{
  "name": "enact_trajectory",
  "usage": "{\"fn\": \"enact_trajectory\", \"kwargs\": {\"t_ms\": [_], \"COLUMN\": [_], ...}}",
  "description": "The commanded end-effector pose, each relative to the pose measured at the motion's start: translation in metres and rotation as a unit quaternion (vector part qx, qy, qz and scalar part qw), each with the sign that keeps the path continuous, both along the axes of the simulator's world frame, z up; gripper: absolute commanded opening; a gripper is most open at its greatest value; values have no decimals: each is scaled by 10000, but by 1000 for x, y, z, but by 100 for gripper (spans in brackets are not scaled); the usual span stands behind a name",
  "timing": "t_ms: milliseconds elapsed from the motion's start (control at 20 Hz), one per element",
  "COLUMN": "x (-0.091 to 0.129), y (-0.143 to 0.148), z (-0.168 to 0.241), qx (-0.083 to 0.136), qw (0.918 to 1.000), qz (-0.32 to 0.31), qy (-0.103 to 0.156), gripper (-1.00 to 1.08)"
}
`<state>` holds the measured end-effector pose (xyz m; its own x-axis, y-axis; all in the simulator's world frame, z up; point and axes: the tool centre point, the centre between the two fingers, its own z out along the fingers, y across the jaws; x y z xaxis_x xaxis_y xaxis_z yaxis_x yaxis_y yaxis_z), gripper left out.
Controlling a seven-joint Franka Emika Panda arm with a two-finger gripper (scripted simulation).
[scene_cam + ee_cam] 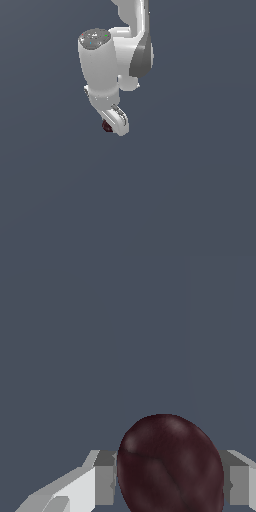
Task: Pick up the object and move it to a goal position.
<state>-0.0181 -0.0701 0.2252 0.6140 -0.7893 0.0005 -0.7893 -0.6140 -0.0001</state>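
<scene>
Exterior view: claw (pixel 113 126) hangs under the white arm (pixel 102 65), maroon ball (pixel 107 126) at its tip. Wrist view: fingers (pixel 104 483) clamped on both sides of the ball (pixel 170 466), touching it.

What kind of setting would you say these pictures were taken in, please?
Most likely a bare simulated test scene, not a real room: a flat, featureless grey-blue backdrop, a smooth rendered white gripper, and only one small maroon object sitting between its fingers. No furniture or walls show.
</scene>
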Motion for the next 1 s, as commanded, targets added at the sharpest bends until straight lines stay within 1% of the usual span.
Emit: {"fn": "enact_trajectory", "kwargs": {"t_ms": [0, 500, 950], "x": [6, 31, 47], "y": [-13, -55, -81], "z": [25, 111, 163], "qx": [-1, -3, 0], "qw": [10000, 10000, 10000], "qz": [2, 8, 14], "qy": [1, 2, 3], "gripper": [-100, -100, -100]}}
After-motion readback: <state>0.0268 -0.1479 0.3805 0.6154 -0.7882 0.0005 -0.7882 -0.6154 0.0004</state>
